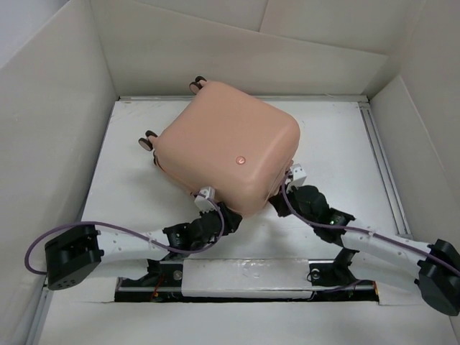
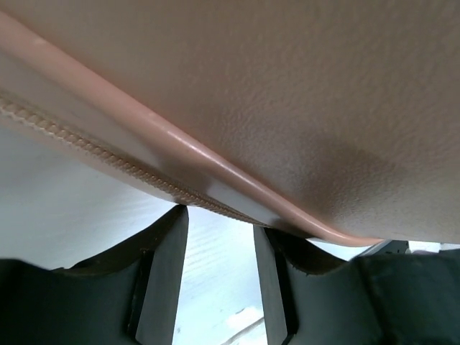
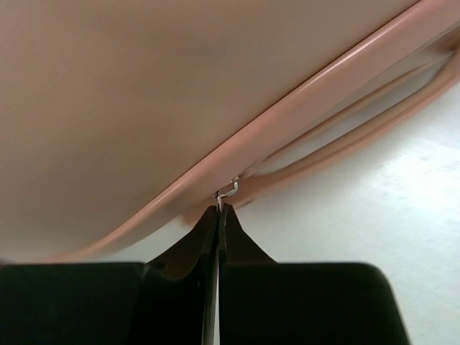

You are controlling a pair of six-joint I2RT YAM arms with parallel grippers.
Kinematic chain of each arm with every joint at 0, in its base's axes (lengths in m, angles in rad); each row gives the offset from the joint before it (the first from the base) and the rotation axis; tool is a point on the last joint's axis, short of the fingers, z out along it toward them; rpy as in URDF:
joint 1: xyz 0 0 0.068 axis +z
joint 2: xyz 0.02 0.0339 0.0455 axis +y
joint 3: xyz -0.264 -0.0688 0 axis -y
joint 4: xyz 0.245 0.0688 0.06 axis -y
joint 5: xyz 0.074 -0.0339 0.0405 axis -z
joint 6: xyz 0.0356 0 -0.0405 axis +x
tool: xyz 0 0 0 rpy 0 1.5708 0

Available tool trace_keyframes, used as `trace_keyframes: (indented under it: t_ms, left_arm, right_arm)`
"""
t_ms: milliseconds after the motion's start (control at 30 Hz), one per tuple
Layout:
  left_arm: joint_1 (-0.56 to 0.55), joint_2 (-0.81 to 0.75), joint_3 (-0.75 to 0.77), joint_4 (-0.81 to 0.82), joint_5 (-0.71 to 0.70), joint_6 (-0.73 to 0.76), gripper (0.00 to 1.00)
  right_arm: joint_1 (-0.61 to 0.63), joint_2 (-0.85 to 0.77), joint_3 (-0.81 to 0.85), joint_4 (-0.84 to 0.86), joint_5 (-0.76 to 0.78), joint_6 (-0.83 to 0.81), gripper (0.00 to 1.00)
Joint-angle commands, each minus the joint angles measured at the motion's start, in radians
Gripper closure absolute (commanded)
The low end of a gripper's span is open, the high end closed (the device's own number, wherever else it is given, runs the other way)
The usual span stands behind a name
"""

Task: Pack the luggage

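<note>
Slippage is the risk — right jaws pinch just the tiny zipper pull (image 3: 228, 190) of the luggage (image 1: 226, 147), lying toward the far edge of the worktop (image 1: 338, 144); left jaws gape empty beside its seam.

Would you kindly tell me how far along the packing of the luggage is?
Done: the luggage lies with its lid down. In hand: the right hand is shut on the zip pull at the seam; the left hand stands open by the near edge, gripping nothing. Left: the shells gape beside the pull, so the zip probably needs closing there.
</note>
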Motion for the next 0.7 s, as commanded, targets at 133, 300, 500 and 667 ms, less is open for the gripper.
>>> trace_keyframes:
  t_ms: [133, 300, 500, 667]
  left_arm:
    - [0.044, 0.111, 0.03, 0.209, -0.078, -0.005, 0.63]
    - [0.053, 0.145, 0.051, 0.238, -0.06, 0.004, 0.63]
    - [0.107, 0.196, 0.07, 0.335, 0.043, 0.022, 0.63]
    - [0.133, 0.239, 0.082, 0.404, 0.118, 0.022, 0.63]
  right_arm:
    - [0.281, -0.048, 0.086, -0.117, -0.042, 0.118, 1.0]
    - [0.444, -0.039, 0.172, -0.204, -0.007, 0.153, 1.0]
    - [0.55, 0.018, 0.235, -0.158, 0.013, 0.185, 1.0]
    - [0.55, 0.092, 0.267, -0.013, 0.073, 0.268, 1.0]
